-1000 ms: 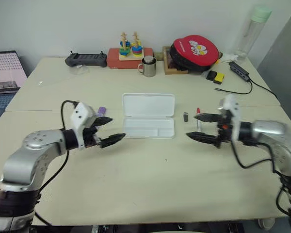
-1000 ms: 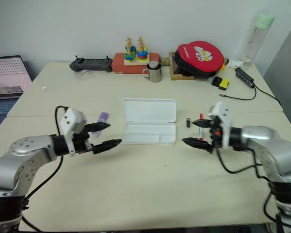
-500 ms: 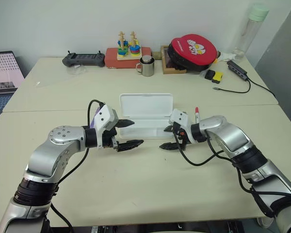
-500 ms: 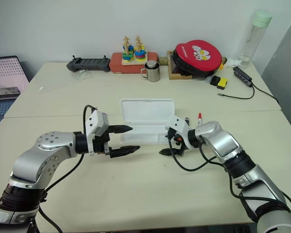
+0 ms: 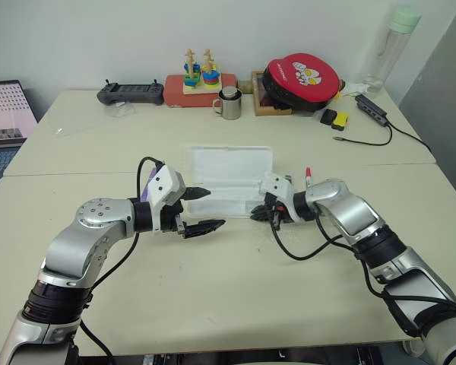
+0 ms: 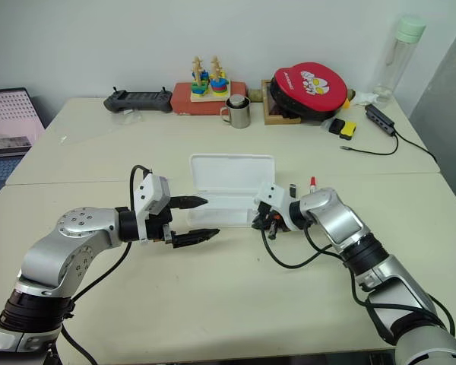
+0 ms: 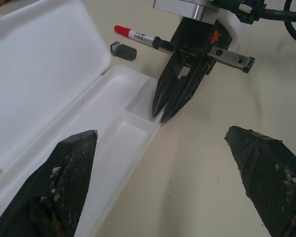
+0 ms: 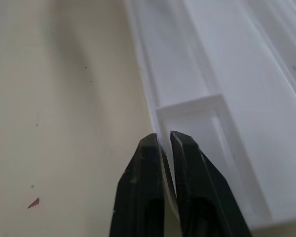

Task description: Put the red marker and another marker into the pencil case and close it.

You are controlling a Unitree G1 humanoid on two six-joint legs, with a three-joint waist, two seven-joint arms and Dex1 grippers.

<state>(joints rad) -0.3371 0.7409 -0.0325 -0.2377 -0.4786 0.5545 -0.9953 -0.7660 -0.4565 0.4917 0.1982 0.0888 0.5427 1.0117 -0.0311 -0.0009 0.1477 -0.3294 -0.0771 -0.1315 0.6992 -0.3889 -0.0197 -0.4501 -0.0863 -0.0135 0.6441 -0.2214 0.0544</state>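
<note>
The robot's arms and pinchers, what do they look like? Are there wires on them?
Both arms are shiny silver with black bands at the joints. Each wrist has a boxy white block. The left gripper and the right gripper each have two black, pointed fingers. Thin black cables loop from the wrists back along the arms. An orange mark sits on the right gripper's base.

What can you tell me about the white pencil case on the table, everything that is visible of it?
The pencil case is a flat, white, rectangular box of plastic-looking material with rounded corners. It lies open on the table, its lid folded back away from the robot. The base has a long compartment and a small one at the end nearest the right claw. It looks empty. The right claw's shut fingers pinch the rim wall at that end. The left claw is open beside the near edge, apart from it.
</note>
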